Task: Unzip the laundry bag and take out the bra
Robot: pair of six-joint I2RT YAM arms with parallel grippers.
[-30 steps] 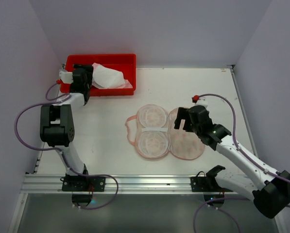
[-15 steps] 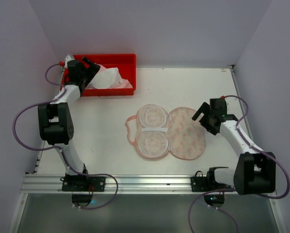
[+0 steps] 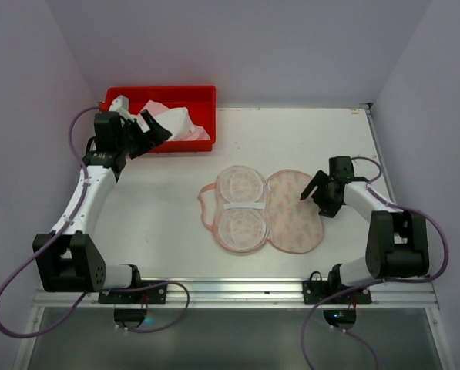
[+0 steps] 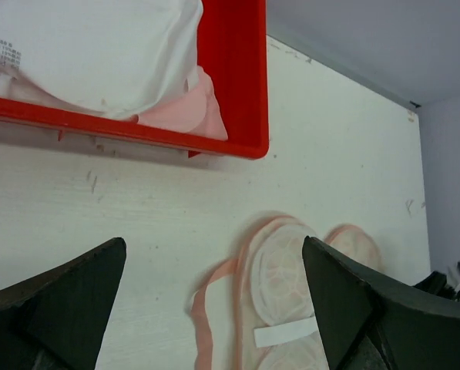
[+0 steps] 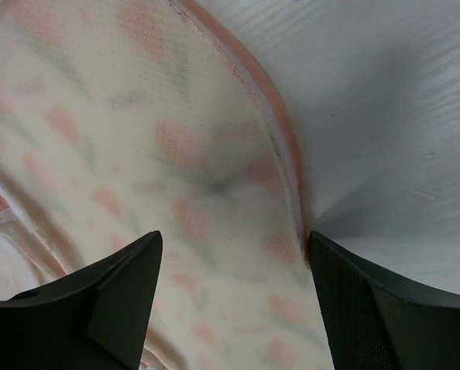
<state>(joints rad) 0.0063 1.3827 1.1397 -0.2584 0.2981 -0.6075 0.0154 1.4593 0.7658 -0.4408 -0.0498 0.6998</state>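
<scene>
The bra (image 3: 291,216) lies flat on the table's middle, printed half to the right, padded cups (image 3: 241,206) to the left, with a pink strap looping off its left. The laundry bag (image 3: 172,122), pale pink and white, lies crumpled in the red tray (image 3: 191,90). My left gripper (image 3: 149,132) is open and empty just in front of the tray's left part. Its view shows the bag (image 4: 99,54), the tray (image 4: 249,77) and the bra (image 4: 287,266). My right gripper (image 3: 316,198) is open at the bra's right edge, its jaws (image 5: 234,235) low over the printed fabric (image 5: 137,139).
The red tray stands at the back left against the wall. White walls close in the table at the back and both sides. A metal rail (image 3: 230,291) runs along the near edge by the arm bases.
My left gripper has drawn back out of the tray, leaving the bag in it. My right gripper has come down low over the bra's printed half, near its right edge.
</scene>
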